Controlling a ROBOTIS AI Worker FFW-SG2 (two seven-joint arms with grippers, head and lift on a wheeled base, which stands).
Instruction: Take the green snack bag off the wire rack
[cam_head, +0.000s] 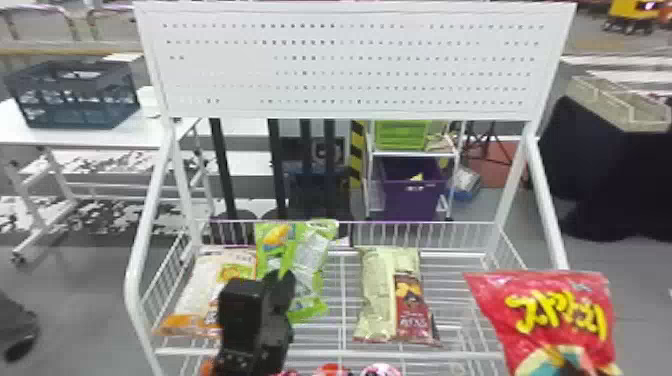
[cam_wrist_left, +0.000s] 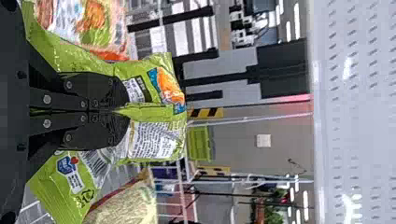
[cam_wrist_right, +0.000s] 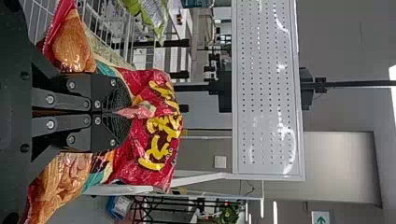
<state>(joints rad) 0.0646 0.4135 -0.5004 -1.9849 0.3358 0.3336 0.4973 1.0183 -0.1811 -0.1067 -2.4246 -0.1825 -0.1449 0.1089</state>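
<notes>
Currently, the left gripper (cam_wrist_left: 122, 111) is closed, pinching the green snack bag (cam_head: 292, 250) at the left rear of the wire rack (cam_head: 345, 354). Grip appears achieved; removal outstanding. Right gripper (cam_wrist_right: 122, 112): closed on 1 red bag (cam_head: 555, 320), right of the wire rack's middle.

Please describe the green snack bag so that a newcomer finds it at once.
Below the white perforated board is the wire rack. Toward its left, the left gripper pinches the green snack bag. Bright green distinguishes it from the white-and-orange bag beside it.
</notes>
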